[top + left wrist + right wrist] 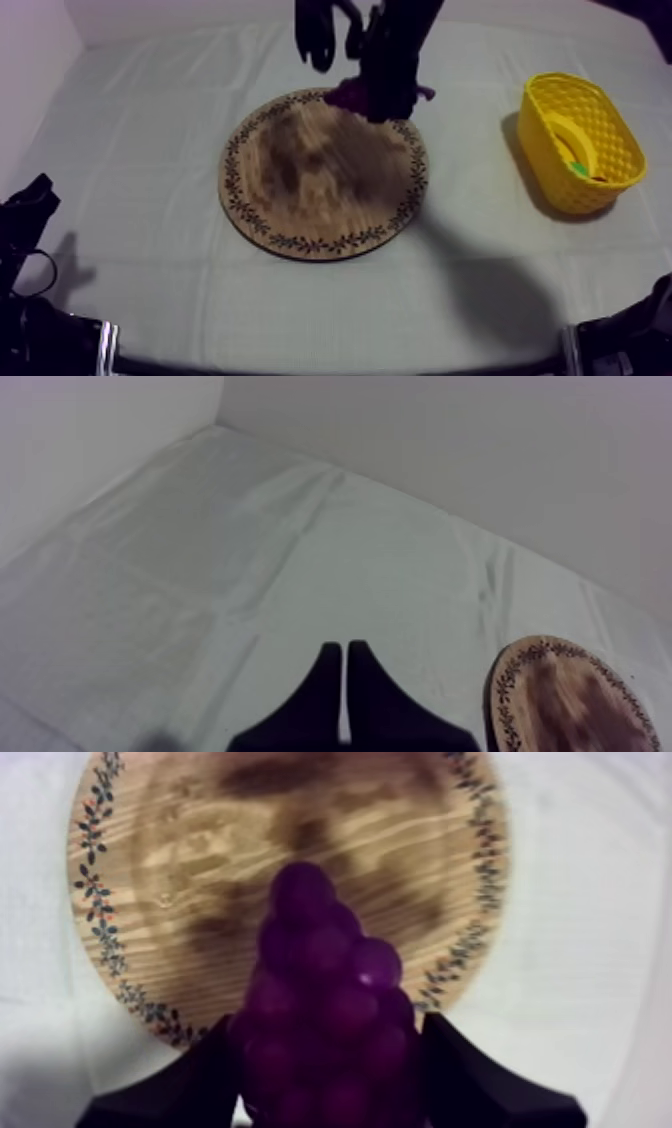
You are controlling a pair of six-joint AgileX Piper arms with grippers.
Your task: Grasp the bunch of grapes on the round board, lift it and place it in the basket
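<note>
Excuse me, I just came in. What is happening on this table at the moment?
The right gripper is shut on the bunch of grapes over the far edge of the wooden board; whether the bunch is clear of the wood I cannot tell. The yellow basket stands apart from the board, on the right arm's side, and the grapes are not in it yet. The left gripper rests shut over the cloth beside the board, holding nothing.

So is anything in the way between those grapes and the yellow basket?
Nothing visible is. The right fingers are closed round the grapes at the far rim of the board, and only cloth lies from there to the basket. Something yellow and green already lies inside the basket.
</note>
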